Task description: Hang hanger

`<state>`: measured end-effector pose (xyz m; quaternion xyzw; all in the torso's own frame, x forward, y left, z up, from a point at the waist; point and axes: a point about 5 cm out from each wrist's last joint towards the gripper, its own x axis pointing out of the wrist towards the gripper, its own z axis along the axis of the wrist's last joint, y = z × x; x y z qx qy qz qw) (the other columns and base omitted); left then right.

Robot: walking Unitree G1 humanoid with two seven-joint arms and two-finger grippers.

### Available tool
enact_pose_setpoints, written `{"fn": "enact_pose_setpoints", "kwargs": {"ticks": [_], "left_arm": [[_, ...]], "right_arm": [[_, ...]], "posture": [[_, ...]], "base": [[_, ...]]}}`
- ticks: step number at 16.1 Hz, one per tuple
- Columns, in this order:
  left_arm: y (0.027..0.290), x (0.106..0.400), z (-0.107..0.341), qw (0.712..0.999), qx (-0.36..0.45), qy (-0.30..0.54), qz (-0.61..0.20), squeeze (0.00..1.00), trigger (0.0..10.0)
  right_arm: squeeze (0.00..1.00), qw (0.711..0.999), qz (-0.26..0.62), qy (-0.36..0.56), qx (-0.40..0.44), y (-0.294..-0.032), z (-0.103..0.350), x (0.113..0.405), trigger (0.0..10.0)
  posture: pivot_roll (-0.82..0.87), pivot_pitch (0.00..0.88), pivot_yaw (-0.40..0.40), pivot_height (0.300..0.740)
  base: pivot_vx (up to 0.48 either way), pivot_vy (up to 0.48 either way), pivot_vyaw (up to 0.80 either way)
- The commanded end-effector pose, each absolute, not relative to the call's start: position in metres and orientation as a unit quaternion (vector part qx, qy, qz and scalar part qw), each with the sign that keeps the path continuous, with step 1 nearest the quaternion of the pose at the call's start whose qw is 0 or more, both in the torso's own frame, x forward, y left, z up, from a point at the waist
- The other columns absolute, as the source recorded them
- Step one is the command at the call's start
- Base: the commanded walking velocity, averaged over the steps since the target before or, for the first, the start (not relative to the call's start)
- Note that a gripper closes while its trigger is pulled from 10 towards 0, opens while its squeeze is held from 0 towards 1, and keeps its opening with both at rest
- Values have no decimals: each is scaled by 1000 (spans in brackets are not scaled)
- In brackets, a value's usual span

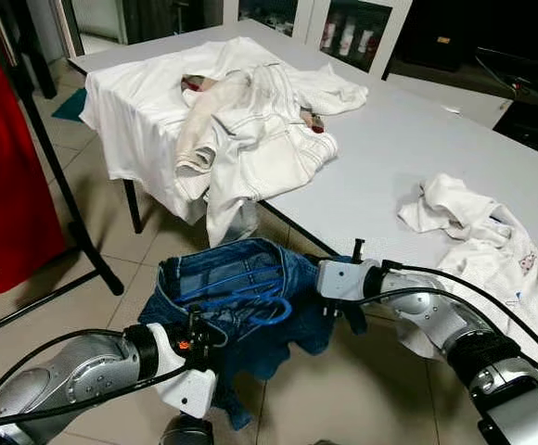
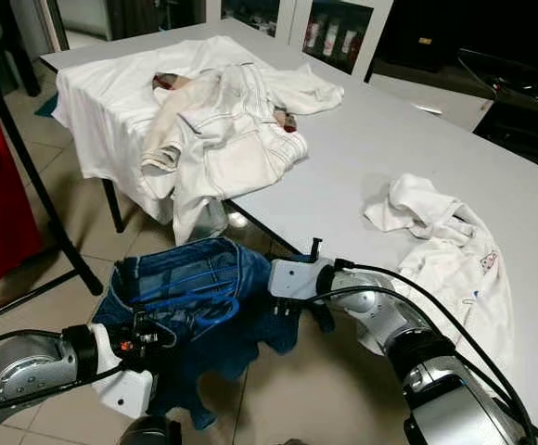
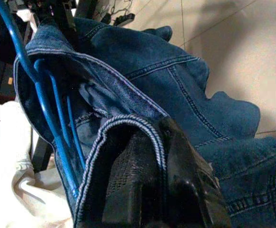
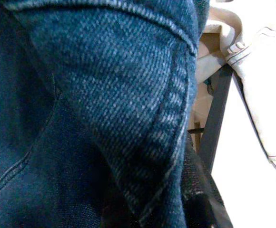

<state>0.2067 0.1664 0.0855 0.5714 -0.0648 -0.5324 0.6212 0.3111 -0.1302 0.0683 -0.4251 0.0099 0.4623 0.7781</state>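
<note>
Left wrist view shows our left tool (image 3: 152, 190) clamped on the hem of the jeans (image 1: 241, 297), which hold the blue hanger (image 3: 47, 114) and hang between both arms beside the desk (image 1: 390, 158), our right tool (image 1: 311, 278) gripping the opposite edge of the denim.

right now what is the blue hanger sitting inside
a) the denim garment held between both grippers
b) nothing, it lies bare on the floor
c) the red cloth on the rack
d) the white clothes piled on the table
a: the blue hanger sits inside the open top of the denim garment, which the left gripper and the right gripper hold up over the floor beside the table.
</note>
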Motion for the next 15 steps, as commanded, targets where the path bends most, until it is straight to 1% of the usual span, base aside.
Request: {"fn": "enact_pose_setpoints", "kwargs": {"ticks": [1, 3, 4, 6, 7, 9, 10, 11, 12, 13, 14, 15], "left_arm": [[170, 198, 74, 586, 583, -41, -562, 0, 0], [166, 210, 82, 588, 596, -62, -544, 0, 0], [168, 215, 85, 589, 598, -65, -539, 0, 0], [173, 216, 88, 589, 595, -62, -544, 0, 0], [179, 212, 88, 579, 589, -55, -561, 0, 0], [184, 204, 84, 563, 585, -45, -582, 0, 0], [187, 198, 82, 550, 583, -41, -597, 0, 0], [189, 195, 81, 538, 585, -40, -605, 0, 0], [191, 195, 81, 533, 587, -39, -608, 0, 0], [195, 195, 81, 527, 592, -36, -609, 0, 0], [196, 196, 82, 527, 593, -36, -608, 0, 0], [203, 206, 87, 534, 606, -34, -588, 0, 0]], "right_arm": [[0, 812, 408, 48, -414, -152, 71, 321, 0], [0, 805, 429, 39, -407, -142, 68, 316, 0], [0, 794, 444, 37, -414, -141, 66, 313, 0], [0, 772, 462, 44, -434, -147, 62, 307, 0], [0, 755, 474, 57, -450, -158, 59, 304, 0], [0, 738, 488, 76, -460, -168, 57, 301, 0], [0, 729, 505, 93, -453, -176, 57, 298, 0], [0, 728, 522, 105, -432, -179, 58, 296, 0], [0, 730, 531, 108, -417, -180, 59, 294, 0], [0, 741, 548, 112, -373, -178, 61, 292, 0], [0, 743, 553, 115, -358, -178, 62, 292, 0], [0, 742, 568, 125, -334, -177, 60, 288, 0]], "posture": [[232, 16, -114, 710], [230, 13, -114, 710], [230, 13, -114, 710], [222, 13, -114, 710], [221, 14, -115, 710], [222, 16, -115, 710], [221, 20, -116, 710], [224, 19, -117, 710], [224, 19, -117, 710], [229, 14, -121, 710], [233, 13, -120, 710], [236, 10, -125, 710]], "base": [[0, 0, 0], [0, 0, 0], [0, 0, 0], [0, 0, 0], [0, 0, 0], [0, 0, 0], [0, 0, 0], [0, 0, 0], [0, 0, 0], [0, 0, 0], [0, 0, 0], [0, 0, 0]]}}
